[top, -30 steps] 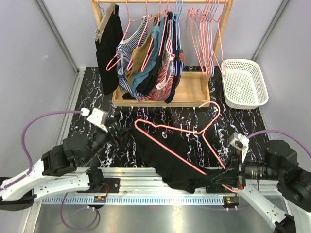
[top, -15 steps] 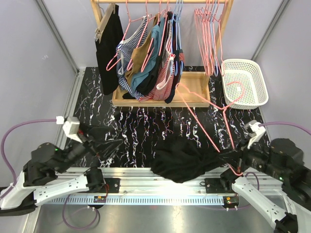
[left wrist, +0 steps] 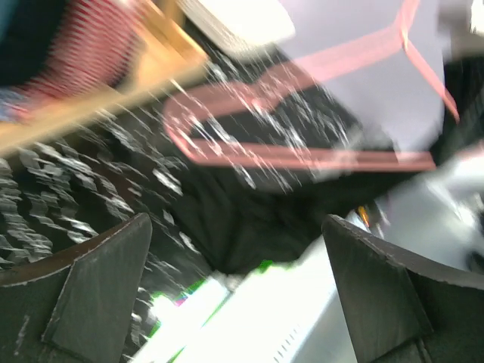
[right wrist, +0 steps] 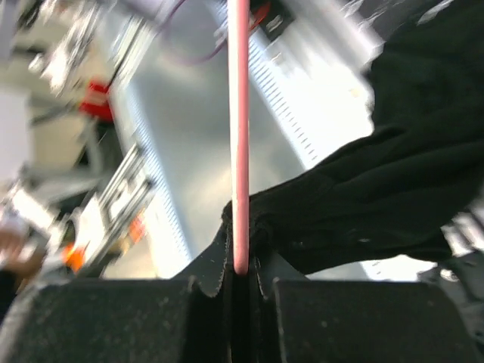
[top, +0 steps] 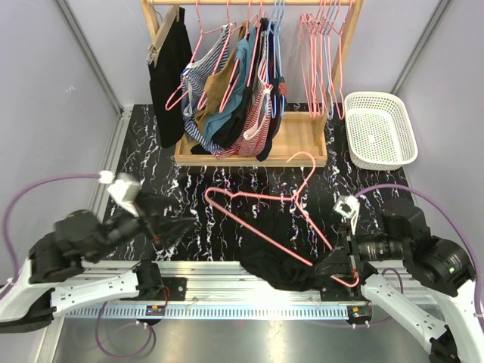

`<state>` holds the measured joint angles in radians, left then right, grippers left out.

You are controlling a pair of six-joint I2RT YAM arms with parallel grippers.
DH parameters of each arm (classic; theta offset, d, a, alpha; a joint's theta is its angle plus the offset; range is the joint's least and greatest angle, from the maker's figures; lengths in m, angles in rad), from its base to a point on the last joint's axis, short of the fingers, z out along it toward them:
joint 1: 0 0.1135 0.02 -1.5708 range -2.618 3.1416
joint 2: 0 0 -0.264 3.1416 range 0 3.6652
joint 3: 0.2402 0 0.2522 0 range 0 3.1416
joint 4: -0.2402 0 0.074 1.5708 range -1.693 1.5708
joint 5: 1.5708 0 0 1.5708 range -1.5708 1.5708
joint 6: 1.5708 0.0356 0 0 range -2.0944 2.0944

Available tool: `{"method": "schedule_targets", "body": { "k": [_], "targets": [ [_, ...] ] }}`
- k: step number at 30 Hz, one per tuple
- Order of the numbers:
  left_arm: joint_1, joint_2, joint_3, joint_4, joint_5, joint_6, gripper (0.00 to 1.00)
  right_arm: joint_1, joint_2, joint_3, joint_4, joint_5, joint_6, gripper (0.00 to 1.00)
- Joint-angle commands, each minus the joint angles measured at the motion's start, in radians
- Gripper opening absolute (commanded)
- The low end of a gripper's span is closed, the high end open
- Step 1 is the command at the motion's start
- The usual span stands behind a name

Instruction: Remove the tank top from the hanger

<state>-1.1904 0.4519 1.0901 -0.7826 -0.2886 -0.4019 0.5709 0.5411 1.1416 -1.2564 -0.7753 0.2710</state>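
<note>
The pink wire hanger is held tilted over the black marbled table, its hook pointing toward the rack. The black tank top is bunched under its lower right part, at the table's near edge. My right gripper is shut on the hanger's right end. In the right wrist view the pink hanger rod runs straight up from the shut right gripper, with tank top fabric pressed beside it. My left gripper stands open left of the garment, holding nothing. The left wrist view shows the hanger and tank top, blurred, beyond the open left gripper.
A wooden rack at the back holds several garments on hangers, plus several bare pink hangers. A white basket stands at the back right. An aluminium rail runs along the near edge.
The hanger, raised toward the basket half a second ago, has swung back left and is held well above the table. The tank top has bunched at the near edge. The left gripper has pulled back left.
</note>
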Motion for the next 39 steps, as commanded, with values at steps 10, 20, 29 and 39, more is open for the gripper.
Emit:
{"method": "schedule_targets", "body": {
  "k": [10, 20, 29, 39],
  "targets": [
    [0.000, 0.100, 0.109, -0.003, 0.337, 0.181, 0.99, 0.294, 0.114, -0.059, -0.001, -0.160, -0.015, 0.00],
    [0.002, 0.280, 0.071, -0.150, 0.814, 0.247, 0.99, 0.350, 0.131, 0.029, -0.008, -0.142, -0.035, 0.00],
    [0.003, 0.340, -0.007, -0.178, 1.132, 0.325, 0.98, 0.356, 0.132, 0.092, -0.031, -0.128, -0.056, 0.00],
    [0.005, 0.406, -0.035, -0.218, 1.140, 0.367, 0.00, 0.356, 0.141, 0.106, -0.047, -0.053, -0.062, 0.00]
  ]
}}
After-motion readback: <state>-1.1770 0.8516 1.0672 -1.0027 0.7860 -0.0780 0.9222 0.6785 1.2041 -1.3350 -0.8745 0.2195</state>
